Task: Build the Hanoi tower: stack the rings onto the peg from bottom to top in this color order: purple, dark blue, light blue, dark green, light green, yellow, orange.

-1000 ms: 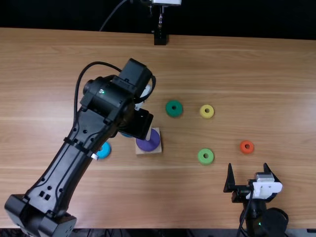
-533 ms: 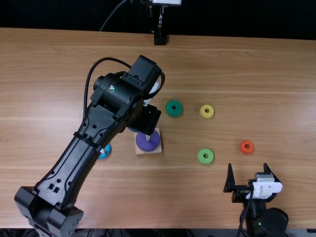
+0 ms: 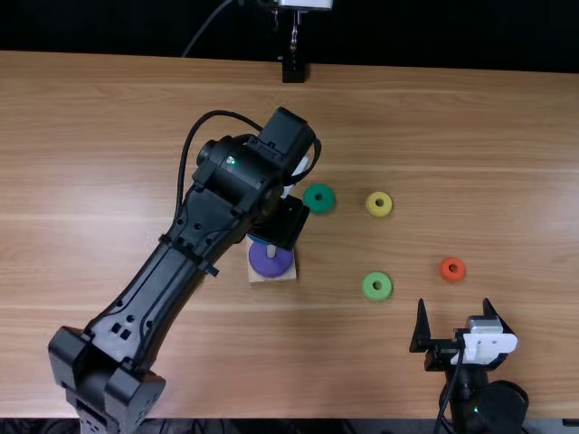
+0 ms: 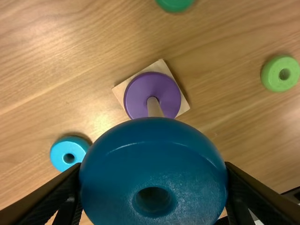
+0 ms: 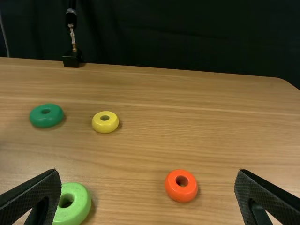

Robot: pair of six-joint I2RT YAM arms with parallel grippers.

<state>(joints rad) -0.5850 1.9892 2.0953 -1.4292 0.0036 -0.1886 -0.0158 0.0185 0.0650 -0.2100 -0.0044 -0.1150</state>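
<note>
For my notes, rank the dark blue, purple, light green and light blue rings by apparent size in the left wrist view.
1. Dark blue ring
2. Purple ring
3. Light green ring, light blue ring: too alike to rank

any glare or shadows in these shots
left wrist view: a pale patch of glare on the table between the purple ring and light blue ring, plus a thin highlight on the dark blue ring; right wrist view: soft shadows beside the orange ring and yellow ring; top view: the backdrop is nearly black.
</note>
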